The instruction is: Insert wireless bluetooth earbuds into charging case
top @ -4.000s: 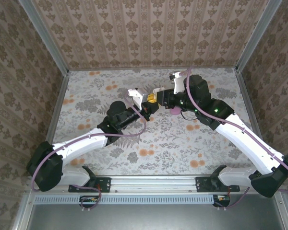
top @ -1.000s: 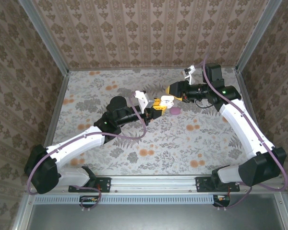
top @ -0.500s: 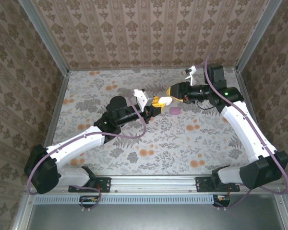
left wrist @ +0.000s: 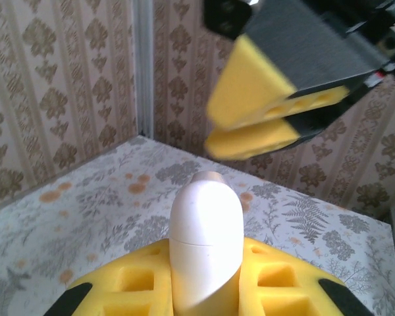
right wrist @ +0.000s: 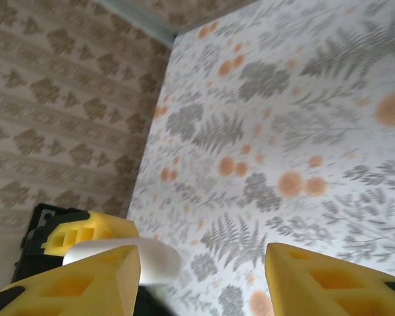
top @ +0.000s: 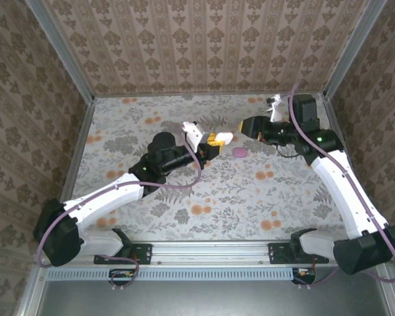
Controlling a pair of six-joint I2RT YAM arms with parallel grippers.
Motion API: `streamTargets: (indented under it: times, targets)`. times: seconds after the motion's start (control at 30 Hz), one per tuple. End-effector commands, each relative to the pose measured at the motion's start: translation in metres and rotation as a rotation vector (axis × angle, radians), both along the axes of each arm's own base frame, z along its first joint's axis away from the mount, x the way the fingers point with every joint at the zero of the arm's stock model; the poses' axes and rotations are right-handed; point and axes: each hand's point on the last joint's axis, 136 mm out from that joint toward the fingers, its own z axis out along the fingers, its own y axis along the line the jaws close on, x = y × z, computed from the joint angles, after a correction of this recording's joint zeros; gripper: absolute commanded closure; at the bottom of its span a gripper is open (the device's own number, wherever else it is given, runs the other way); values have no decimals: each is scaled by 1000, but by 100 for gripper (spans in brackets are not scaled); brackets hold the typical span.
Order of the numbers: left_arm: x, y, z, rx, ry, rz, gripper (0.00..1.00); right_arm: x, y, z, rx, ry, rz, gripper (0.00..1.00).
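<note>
Clamping a white glossy capsule-shaped plastic charging case [left wrist: 205,243] between the yellow foam-padded left fingers [left wrist: 128,289], level, with a thin seam across its middle and the rounded tip poking free. From the side, holding it high over the grey floral-printed counter [top: 184,191], toward 12 o'clock from the counter's middle. With the yellow right fingers [right wrist: 329,283] spread wide and gripping nothing, at 2 o'clock of the case, near it but not touching. Lying on the counter at 4 o'clock of the case, apart from both sets of fingers: a small pale pink glossy piece [top: 239,152], too small to tell whether an earbud.
</note>
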Motion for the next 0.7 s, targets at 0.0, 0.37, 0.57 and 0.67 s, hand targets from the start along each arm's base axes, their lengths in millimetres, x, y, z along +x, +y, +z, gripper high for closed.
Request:
streamTargets:
  times: [0.0,0.37,0.57,0.67]
  targets:
    - [9,8,-19,1,135,77,79,7,-27,-5,-47,-40,-142,43]
    - [22,-7,-97,113,469,112,80,10,-52,-18,-31,-42,-265,42]
    - [32,-17,-155,194,718,173,80,7,-57,-27,-42,-15,-280,42]
    - [29,-21,-182,229,826,176,80,7,-59,-32,-37,3,-293,42]
